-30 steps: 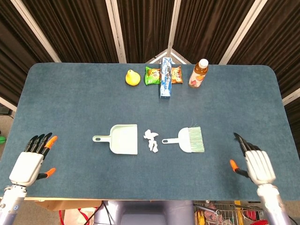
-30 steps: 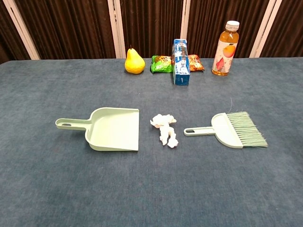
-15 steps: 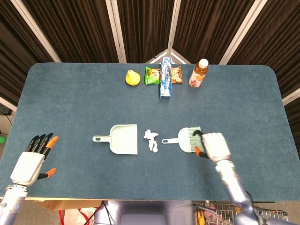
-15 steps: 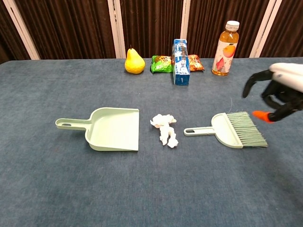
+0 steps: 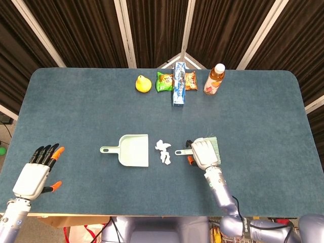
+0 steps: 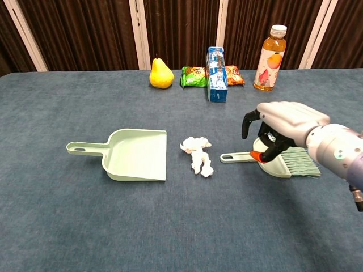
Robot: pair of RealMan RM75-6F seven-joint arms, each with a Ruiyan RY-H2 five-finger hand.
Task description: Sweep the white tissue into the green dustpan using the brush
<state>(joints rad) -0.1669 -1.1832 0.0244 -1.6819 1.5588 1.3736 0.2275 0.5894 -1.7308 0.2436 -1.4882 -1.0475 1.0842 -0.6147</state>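
The green dustpan (image 5: 132, 150) (image 6: 136, 154) lies left of centre, its mouth facing right toward the crumpled white tissue (image 5: 163, 151) (image 6: 198, 154). Right of the tissue lies the green brush (image 5: 214, 145) (image 6: 299, 164), with its handle (image 6: 235, 156) pointing at the tissue. My right hand (image 5: 202, 153) (image 6: 279, 126) hovers over the brush head, fingers curved down and apart, its orange thumb tip near the brush's neck; it grips nothing that I can see. My left hand (image 5: 34, 174) stays at the near left table edge with its fingers spread, holding nothing.
Along the far edge stand a yellow pear (image 5: 143, 84) (image 6: 161, 74), green and orange snack packs (image 5: 165, 81) (image 6: 194, 76), a blue box (image 5: 179, 84) (image 6: 216, 75) and an orange drink bottle (image 5: 214, 79) (image 6: 269, 59). The blue table (image 5: 76, 111) spreads wide around them.
My right hand has swept leftward from the near right table edge and now sits over the brush head. The left hand, brush, tissue and dustpan have stayed put.
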